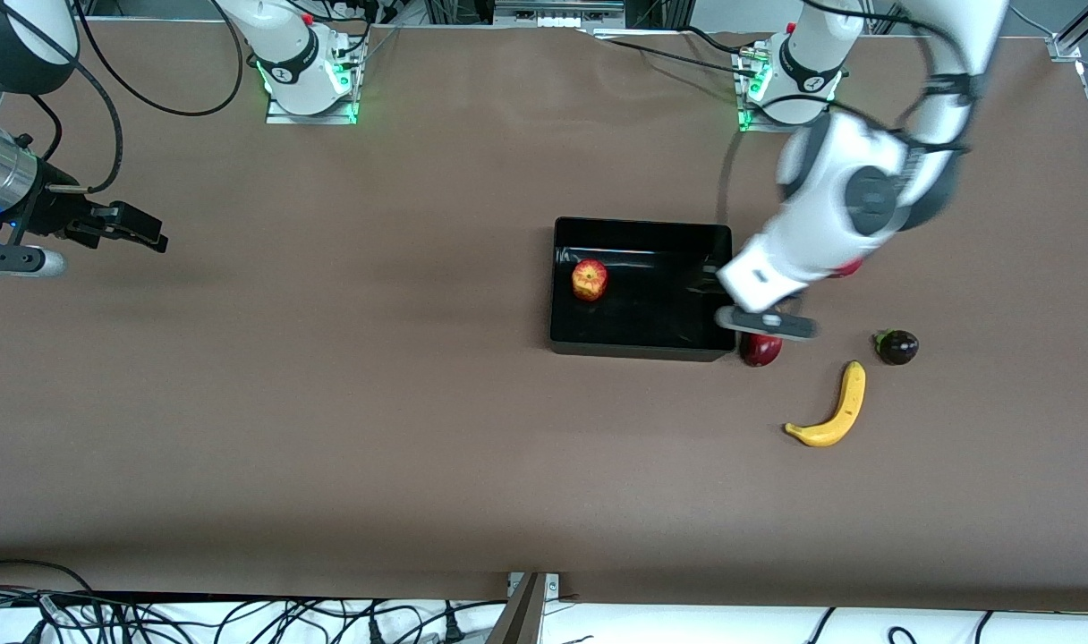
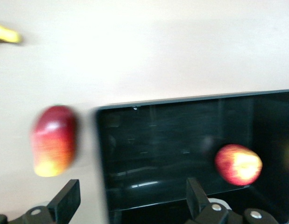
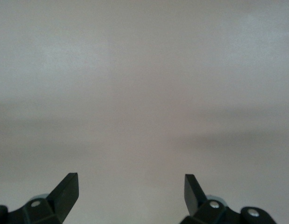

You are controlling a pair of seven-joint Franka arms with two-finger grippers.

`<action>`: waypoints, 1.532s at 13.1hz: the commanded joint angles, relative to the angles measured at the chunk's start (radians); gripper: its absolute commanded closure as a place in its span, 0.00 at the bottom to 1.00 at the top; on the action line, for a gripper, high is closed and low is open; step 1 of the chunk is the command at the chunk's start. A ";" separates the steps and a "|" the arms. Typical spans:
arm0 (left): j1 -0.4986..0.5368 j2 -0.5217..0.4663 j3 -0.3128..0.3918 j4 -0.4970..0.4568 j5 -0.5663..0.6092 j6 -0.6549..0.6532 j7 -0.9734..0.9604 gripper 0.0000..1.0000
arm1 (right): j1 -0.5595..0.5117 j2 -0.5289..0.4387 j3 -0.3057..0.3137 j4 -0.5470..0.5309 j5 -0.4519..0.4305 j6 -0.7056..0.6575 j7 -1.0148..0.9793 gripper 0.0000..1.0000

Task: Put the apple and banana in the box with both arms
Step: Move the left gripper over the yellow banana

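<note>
Left end effector [image 2: 130,203] hangs wide open, empty, over the box [image 1: 638,344] edge. Apple [image 1: 590,279] sits inside, banana [image 1: 832,412] on the worktop [image 1: 329,402]. Right end effector [image 3: 130,196] waits, open too.

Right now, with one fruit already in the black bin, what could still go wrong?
The left hand hangs open over the box wall, beside the mango, so it might grab that instead of the banana. Reaching on, the arm could nudge the box and roll the apple inside. The right hand waits open over bare table.
</note>
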 commanded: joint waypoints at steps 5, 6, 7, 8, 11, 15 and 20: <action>0.241 0.158 -0.001 -0.043 0.078 0.244 0.564 0.00 | 0.000 0.013 -0.008 0.037 0.013 -0.013 0.003 0.00; 0.258 0.188 -0.001 -0.031 0.078 0.281 0.664 0.00 | 0.000 0.023 -0.008 0.048 0.013 -0.014 -0.004 0.00; 0.265 0.212 0.003 -0.026 0.069 0.296 0.733 0.00 | 0.000 0.028 -0.008 0.057 0.013 -0.019 -0.004 0.00; 0.275 0.238 0.019 -0.026 0.067 0.299 0.767 0.00 | 0.000 0.028 -0.006 0.057 0.013 -0.019 -0.001 0.00; 0.276 0.272 0.023 0.007 0.078 0.358 0.873 0.00 | 0.003 0.028 -0.005 0.057 0.013 -0.021 0.002 0.00; 0.272 0.341 0.049 0.115 0.074 0.356 0.912 0.00 | 0.003 0.028 -0.005 0.057 0.013 -0.021 0.000 0.00; 0.260 0.415 0.060 0.182 0.069 0.359 0.907 0.00 | 0.003 0.028 -0.005 0.057 0.014 -0.021 0.002 0.00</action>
